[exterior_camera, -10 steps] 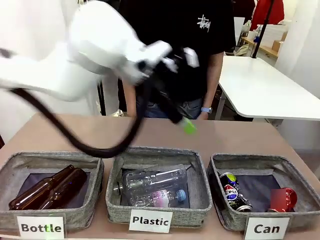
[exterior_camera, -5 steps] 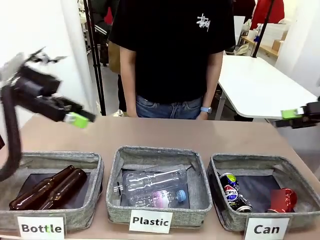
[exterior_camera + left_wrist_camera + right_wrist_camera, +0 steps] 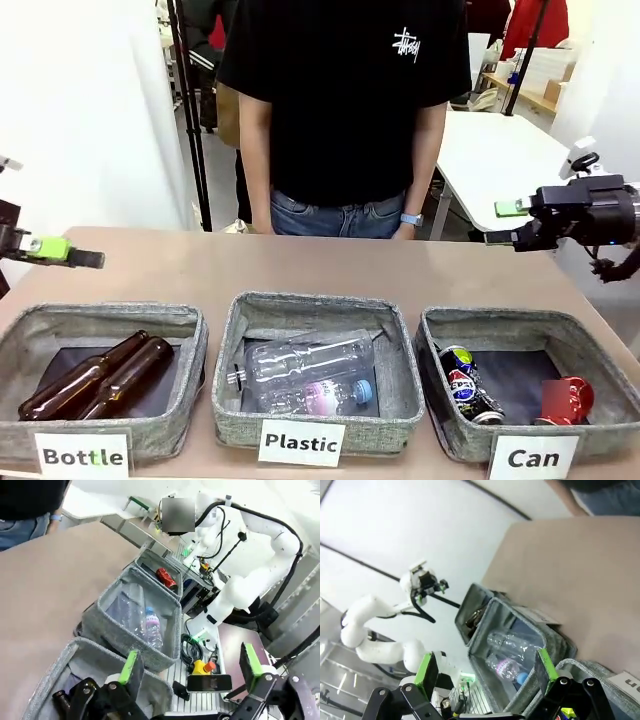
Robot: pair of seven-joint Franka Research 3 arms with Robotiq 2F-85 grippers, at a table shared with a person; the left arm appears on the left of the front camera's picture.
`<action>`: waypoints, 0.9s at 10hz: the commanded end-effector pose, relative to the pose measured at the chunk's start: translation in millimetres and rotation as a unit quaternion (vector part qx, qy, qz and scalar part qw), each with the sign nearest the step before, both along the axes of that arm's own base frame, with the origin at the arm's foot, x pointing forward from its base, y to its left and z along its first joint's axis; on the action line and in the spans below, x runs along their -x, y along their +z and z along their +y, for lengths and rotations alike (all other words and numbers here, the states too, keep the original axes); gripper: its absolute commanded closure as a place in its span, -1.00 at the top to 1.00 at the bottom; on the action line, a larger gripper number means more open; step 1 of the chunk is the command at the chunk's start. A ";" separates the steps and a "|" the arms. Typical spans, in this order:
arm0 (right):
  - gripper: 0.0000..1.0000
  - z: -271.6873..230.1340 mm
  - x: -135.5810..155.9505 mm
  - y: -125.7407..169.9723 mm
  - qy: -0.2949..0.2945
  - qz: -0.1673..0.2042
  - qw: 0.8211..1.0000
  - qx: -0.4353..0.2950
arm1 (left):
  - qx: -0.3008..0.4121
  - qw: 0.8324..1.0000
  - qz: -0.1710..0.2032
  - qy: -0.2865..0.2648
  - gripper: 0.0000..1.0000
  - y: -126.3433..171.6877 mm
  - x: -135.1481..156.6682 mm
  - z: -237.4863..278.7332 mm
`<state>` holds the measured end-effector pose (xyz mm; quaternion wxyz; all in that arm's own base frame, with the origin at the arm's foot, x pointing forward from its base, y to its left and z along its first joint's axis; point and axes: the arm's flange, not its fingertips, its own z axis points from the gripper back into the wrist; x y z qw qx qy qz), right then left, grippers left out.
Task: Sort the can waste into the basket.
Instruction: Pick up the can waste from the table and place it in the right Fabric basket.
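Brown tabletop [image 3: 320, 265] across the lower frame, a person in a black shirt standing at its far edge, white tables behind at upper right. Three grey fabric bins in a row along the bottom. Rightmost is the basket [image 3: 590, 330] labelled "Can", lower right of the front view, and both pieces of can waste lie inside it: the dark can [image 3: 468, 388] with blue and red marks along the basket's left wall, the red can [image 3: 566, 399] near its right front corner, the two apart. No can lies on the bare tabletop, so I judge the sorting done. Change over the last second: the left arm, which swept across the upper middle of the frame, has swung out to the far left, and the right arm has come a little further in from the right edge; both now hang clear of the bins. Left gripper [image 3: 55, 250] at mid-left edge, empty, fingers spread wide in its wrist view. Right gripper [image 3: 512, 220] at upper right, also empty and spread. Count: two cans; two brown bottles [image 3: 98, 376] in the "Bottle" bin [image 3: 100, 322]; in the "Plastic" bin [image 3: 315, 305] probably two clear bottles [image 3: 310, 375], though they overlap and the outline is hard to separate.
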<state>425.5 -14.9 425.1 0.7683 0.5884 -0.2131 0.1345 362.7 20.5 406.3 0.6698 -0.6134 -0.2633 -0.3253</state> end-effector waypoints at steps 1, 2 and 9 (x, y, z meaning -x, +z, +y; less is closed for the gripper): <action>1.00 -4.0 13.8 6.3 0.014 -0.014 1.000 0.017 | -0.016 0.999 -0.030 -0.012 1.00 22.9 2.3 -16.5; 1.00 -4.0 13.8 6.3 0.014 -0.014 1.000 0.017 | -0.016 0.999 -0.030 -0.012 1.00 22.9 2.3 -16.5; 1.00 -4.0 13.8 6.3 0.014 -0.014 1.000 0.017 | -0.016 0.999 -0.030 -0.012 1.00 22.9 2.3 -16.5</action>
